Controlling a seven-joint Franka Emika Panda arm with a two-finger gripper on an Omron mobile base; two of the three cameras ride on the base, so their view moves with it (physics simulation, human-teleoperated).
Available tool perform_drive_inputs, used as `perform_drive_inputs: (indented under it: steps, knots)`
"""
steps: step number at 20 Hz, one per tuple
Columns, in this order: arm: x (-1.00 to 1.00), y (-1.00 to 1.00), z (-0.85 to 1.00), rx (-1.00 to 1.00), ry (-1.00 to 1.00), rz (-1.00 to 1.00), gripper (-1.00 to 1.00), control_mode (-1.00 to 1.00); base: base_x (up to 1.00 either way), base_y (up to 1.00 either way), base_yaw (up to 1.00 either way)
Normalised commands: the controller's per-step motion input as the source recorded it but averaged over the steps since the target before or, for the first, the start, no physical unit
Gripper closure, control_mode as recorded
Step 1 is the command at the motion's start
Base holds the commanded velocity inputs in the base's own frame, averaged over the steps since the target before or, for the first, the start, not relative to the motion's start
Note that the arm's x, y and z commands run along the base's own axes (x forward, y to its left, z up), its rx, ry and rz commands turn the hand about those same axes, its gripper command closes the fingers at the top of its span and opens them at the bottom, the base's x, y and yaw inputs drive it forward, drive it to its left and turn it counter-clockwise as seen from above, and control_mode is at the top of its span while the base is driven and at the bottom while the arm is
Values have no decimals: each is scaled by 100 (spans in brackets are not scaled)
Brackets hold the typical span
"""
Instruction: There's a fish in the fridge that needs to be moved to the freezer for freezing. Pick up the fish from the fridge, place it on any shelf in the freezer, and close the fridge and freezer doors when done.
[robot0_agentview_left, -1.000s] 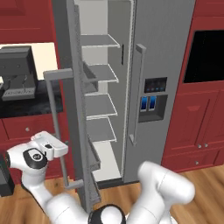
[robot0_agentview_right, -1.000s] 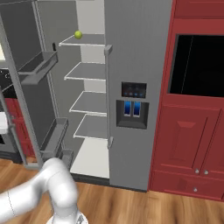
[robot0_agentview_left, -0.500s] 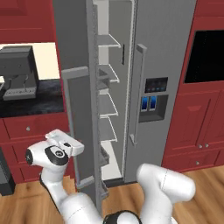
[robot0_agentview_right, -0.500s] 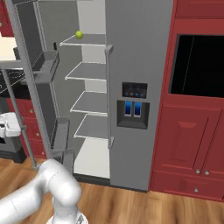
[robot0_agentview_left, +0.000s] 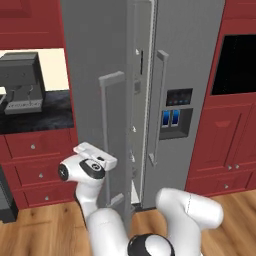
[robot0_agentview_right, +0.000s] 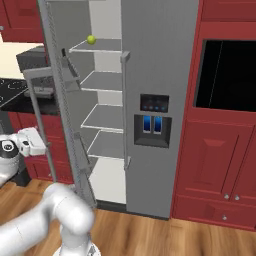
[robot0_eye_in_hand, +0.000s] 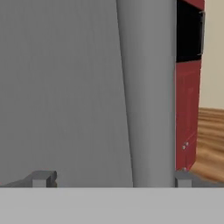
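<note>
Your tool (robot0_eye_in_hand: 109, 179) gapes open, empty, straddling the fridge door (robot0_agentview_left: 95, 100) handle (robot0_agentview_left: 106, 135) at twelve o'clock. Shove off-centre and it could slip, leaving the door ajar.

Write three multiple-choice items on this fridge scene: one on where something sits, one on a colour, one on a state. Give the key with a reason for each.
1. Where is the yellow-green ball?
A. on the top shelf of the open compartment
B. on the floor
C. on the dark counter

2. What colour are the cabinets beside the tall grey unit?
A. white
B. red
C. blue

3. How does the gripper stand?
A. shut on the ball
B. shut on nothing
C. open, close before the wide grey door

Key: A, the right base view shows the ball on the highest shelf; B, the cabinet fronts are red; C, the hand view shows the finger tips wide apart with grey door surface between them.
</note>
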Motion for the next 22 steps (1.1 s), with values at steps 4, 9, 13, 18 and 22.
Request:
perform_drive_inputs:
  steps: [4, 9, 13, 18, 22]
  knots:
    - [70, -67, 0, 0, 0, 0, -100, -100, 0, 0, 0]
    - [73, -55, 0, 0, 0, 0, -100, -100, 0, 0, 0]
    - [64, -53, 0, 2, 1, 0, -100, -100, 0, 0, 0]
    - [69, -32, 0, 2, 8, 5, -100, -100, 0, 0, 0]
    - [79, -6, 1, 0, 17, 0, -100, -100, 0, 0, 0]
